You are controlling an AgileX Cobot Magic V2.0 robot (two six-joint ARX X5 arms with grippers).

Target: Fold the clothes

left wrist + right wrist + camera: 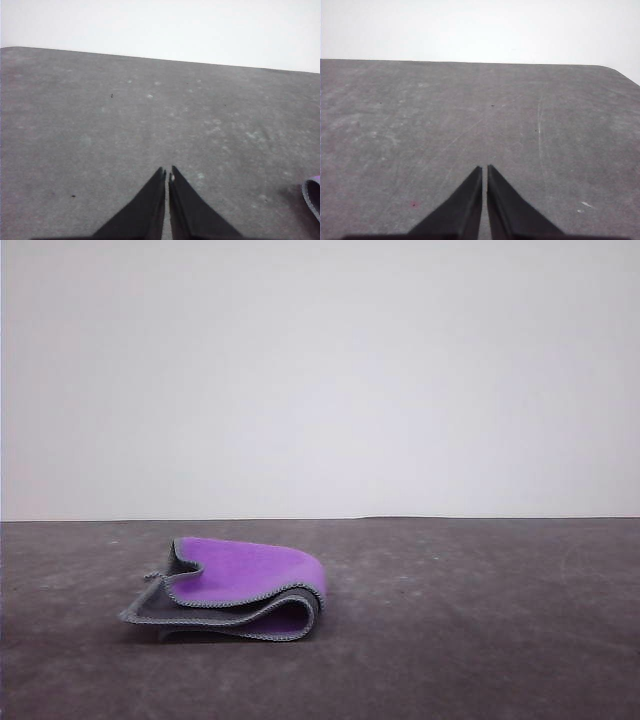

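Note:
The clothes point(240, 585) lie on the dark grey table point(480, 620) left of centre in the front view. It is a small cloth folded over on itself, purple face up, charcoal layers and a grey stitched edge showing at the front. A purple corner of the clothes point(313, 194) peeks in at the edge of the left wrist view. My left gripper point(167, 173) hovers over bare table beside it, black fingers together, holding nothing. My right gripper point(484, 168) is likewise shut over bare table, away from the cloth.
The table's far edge point(400, 519) meets a plain white wall. A rounded table corner point(620, 72) appears in the right wrist view. Faint scratches and pale specks mark the table surface.

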